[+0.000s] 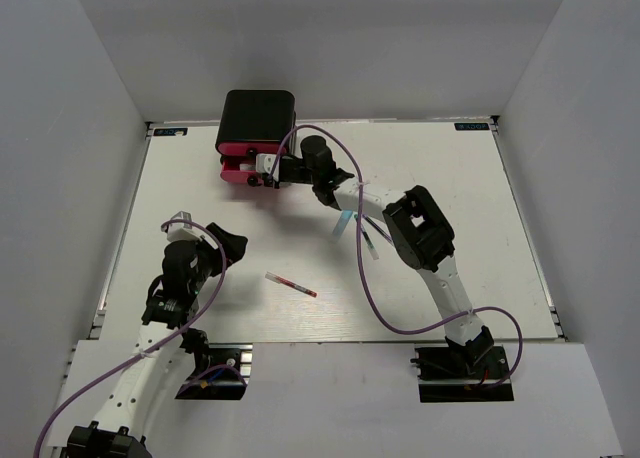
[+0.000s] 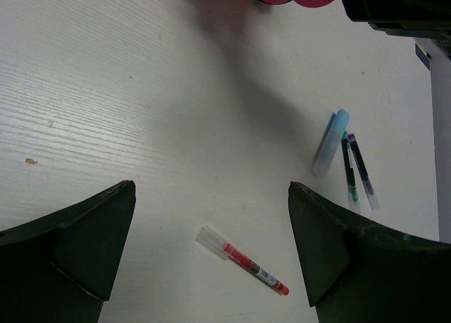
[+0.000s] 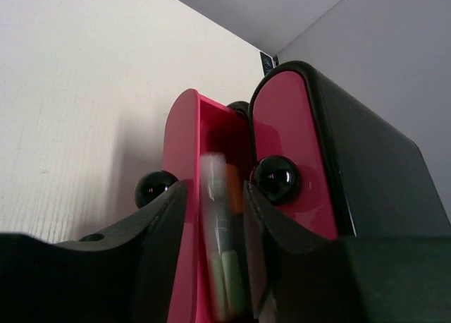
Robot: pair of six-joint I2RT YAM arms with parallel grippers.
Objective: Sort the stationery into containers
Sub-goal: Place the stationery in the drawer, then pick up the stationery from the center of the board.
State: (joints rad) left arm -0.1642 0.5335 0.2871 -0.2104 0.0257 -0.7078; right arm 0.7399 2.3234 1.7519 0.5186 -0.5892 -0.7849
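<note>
Nearest the arm bases, the left gripper (image 2: 211,192) hangs over the white table (image 1: 450,198) with its fingers (image 2: 77,245) spread wide and nothing between them; just beyond it and below its opening lies the red pen (image 2: 243,261), clear-capped, alone and unsorted; further out and to the right, a blue highlighter (image 2: 331,143), a green pen (image 2: 348,169) and a dark pen (image 2: 361,169) lie close together in a loose bundle, the two pens side by side and nearly touching, well apart from the red pen; these four are the loose stationery visible on the table; the right arm reaches over them to the far edge, where the black cabinet (image 3: 366,161) stands; one pink drawer (image 3: 184,161) is pulled out, its round black knob (image 3: 155,187) showing, while the drawer beside it is shut; the right gripper (image 3: 213,196) sits at the open drawer with its fingers (image 3: 141,259) set narrowly apart; a pale blurred streak (image 3: 210,189) shows in the gap, and whether it is gripped or loose cannot be told; deeper in the drawer are blurred orange and green shapes, probably highlighters (image 3: 231,281) already put away; judged from this, the sorting is partly done, with some items in the drawer and at least four left to collect; the contents of the other drawers are hidden.
</note>
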